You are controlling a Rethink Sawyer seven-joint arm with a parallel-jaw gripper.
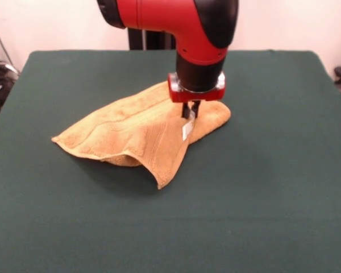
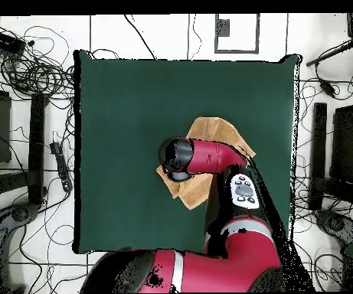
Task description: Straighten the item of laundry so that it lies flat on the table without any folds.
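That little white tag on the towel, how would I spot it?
Start at the green table, then the tan towel crumpled on it. Just below the red arm's end effector, the white tag hangs from the towel's raised edge, the only white bit there.

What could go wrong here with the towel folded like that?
1. The end effector is down at the towel near its white tag; it might catch only the top layer, leaving the fold underneath.
2. Dragging the bunched towel across the table could slide the whole thing instead of spreading it.
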